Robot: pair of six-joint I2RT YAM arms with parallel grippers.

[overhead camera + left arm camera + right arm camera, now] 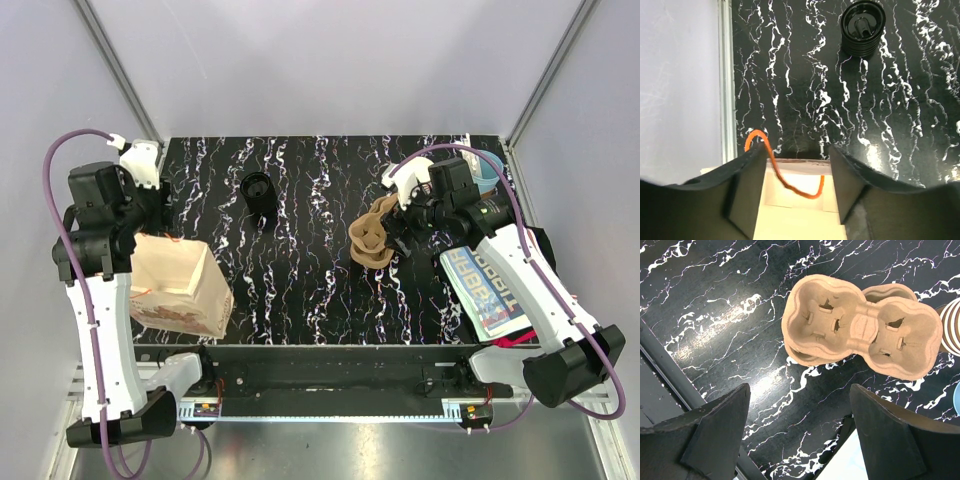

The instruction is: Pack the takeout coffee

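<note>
A round black lid tops a ribbed black stack (257, 188) at the back left of the table; it also shows in the left wrist view (862, 27). No single tan paper cup shows in any view. My left gripper (158, 222) is open over the mouth of a tan paper bag (178, 285), and the bag's orange cord handle (790, 187) lies between its fingers (797, 155). My right gripper (398, 228) is open and empty just beside stacked pulp cup carriers (370, 240), which lie ahead of it in the right wrist view (860, 327); its fingers (797, 390) hang above bare table.
A light blue cup (486, 170) stands at the back right, by a brown-striped round edge (952, 325). A blue-and-white printed flat pack (485, 290) lies under my right arm. Grey walls close in the table (300, 300) on three sides.
</note>
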